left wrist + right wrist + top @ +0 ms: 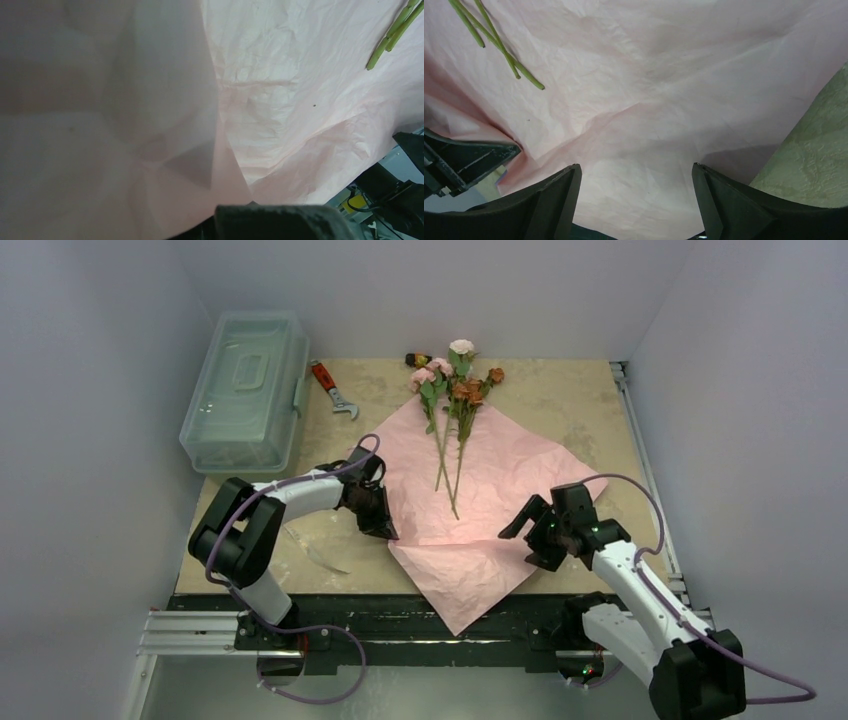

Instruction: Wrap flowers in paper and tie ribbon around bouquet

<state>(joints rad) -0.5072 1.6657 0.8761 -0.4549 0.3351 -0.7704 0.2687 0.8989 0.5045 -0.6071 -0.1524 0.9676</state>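
- Left gripper (385, 528) is shut tight on the left edge of the paper (480, 490). It sits a bit left of the middle in the top view.
- From the left wrist camera, the pink paper (300, 100) comes right up close in a big fold. One dark finger (280, 222) shows at the bottom of that picture.
- Right gripper (530, 540) is open wide and holds nothing. It sits a bit right of the middle in the top view, over the right edge of the paper.
- From the right wrist camera, its two dark fingers (549, 200) stand far apart at the bottom. Crinkly pink paper (649, 100) fills the space between them and beyond. I cannot tell if the fingers touch the paper.
- The paper lies spread in the middle of the worktop (560, 400), pink side up, turned like a diamond. Its bottom corner hangs over the near edge of the worktop, at the bottom middle of the top view.
- The flowers (455, 390) lie near the top middle. The pink, white and orange blooms rest on the bare worktop just past the paper's top corner. The long green stems point down onto the paper.
- The stem ends (395, 30) show in the upper right of the left wrist picture. They also show in the upper left of the right wrist picture (499, 50).
- Both grippers are apart from the flowers.
- A clear box (245, 390) with a lid and a handle sits in the upper left.
- A wrench (332, 388) with a red handle lies just beside the box, on its right.
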